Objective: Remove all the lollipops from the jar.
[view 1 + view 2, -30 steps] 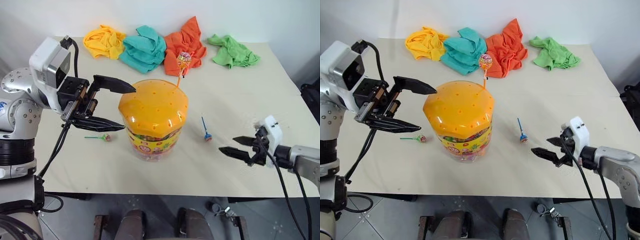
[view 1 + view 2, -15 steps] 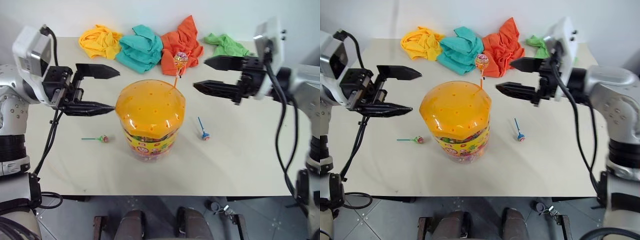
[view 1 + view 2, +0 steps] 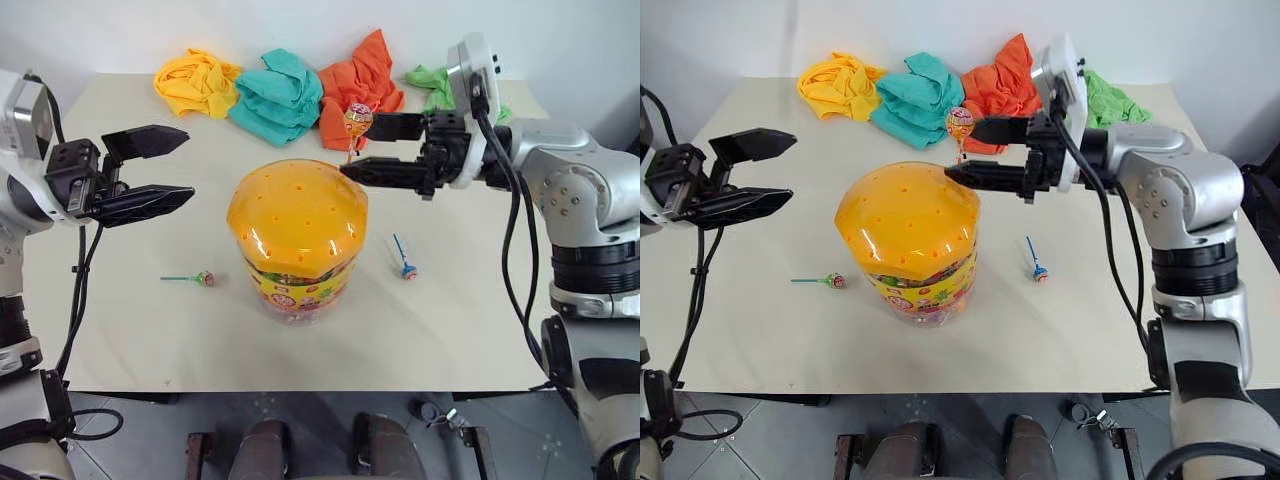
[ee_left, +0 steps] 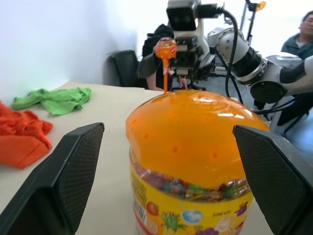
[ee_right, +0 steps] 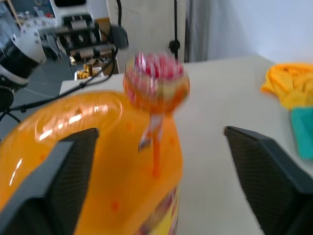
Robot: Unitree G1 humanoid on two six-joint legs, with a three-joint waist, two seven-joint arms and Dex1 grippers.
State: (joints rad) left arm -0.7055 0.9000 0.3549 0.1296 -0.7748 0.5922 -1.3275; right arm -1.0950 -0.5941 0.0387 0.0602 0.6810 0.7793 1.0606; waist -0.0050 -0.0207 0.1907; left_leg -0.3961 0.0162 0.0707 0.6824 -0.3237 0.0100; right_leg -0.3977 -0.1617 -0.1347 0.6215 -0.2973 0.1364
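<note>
I see the jar (image 3: 298, 243) at centre frame, an orange lollipop (image 3: 358, 119) standing in its lid between my right gripper's (image 3: 358, 146) open jaws, left gripper (image 3: 170, 167) open at left.

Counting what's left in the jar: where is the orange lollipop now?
The orange lollipop stands upright in the jar's orange lid, at its far right edge, between the right tool's open fingers.

Orange dotted lid (image 3: 297, 212), yellow-red label band (image 3: 303, 290), seemingly orange-wrapped lollipop (image 3: 357, 119).
</note>
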